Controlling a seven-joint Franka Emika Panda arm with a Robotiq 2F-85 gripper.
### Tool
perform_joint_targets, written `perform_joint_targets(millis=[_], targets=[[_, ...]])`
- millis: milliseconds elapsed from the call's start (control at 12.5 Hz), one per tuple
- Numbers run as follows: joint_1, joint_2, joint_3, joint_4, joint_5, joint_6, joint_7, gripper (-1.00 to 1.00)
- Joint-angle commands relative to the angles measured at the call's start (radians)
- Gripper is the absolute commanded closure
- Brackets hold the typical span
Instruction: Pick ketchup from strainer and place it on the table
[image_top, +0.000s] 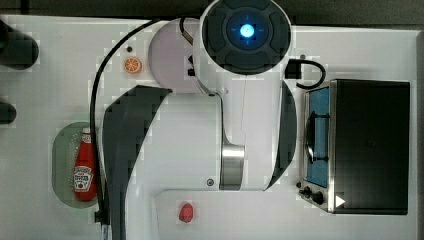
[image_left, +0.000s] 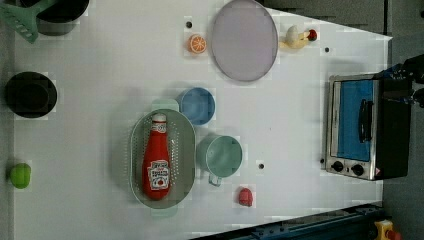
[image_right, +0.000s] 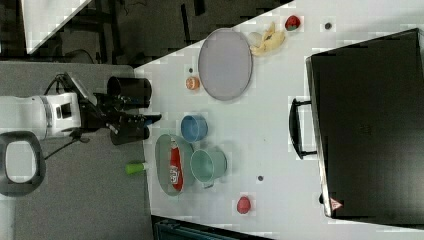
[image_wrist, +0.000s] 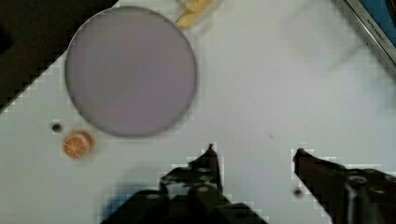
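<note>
Ketchup (image_left: 157, 160): lying in strainer (image_left: 186, 135), untouched. Gripper (image_wrist: 254, 156): jaws spread wide, empty, well apart from it. Pick and placement on table (image_left: 100, 75) both outstanding.

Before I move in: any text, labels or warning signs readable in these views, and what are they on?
Ketchup, lying in the strainer: white shield label with print, too blurred to read.
Toaster oven: small red and white triangle sign at a corner, no legible text; knob markings too small.
Nothing else bears text.

grey floor (image_right: 75, 200), dark surroundings
</note>
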Motion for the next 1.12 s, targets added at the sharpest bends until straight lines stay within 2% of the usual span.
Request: perform_joint_targets(millis=[80,240,560,1120], targets=[[0.010,-0.395,-0.044,-0.187,0.004,-0.223,0.077,-0.58],[0.022,-0.379,-0.018,-0.188,0.005,-0.221,0.077,-0.99],[0.063,-0.307,0.113,-0.187,0.007,-0.154,0.078,-1.00],[0.076,-0.128,0.431,-0.191,0.007,0.001,0.087,-1.00]])
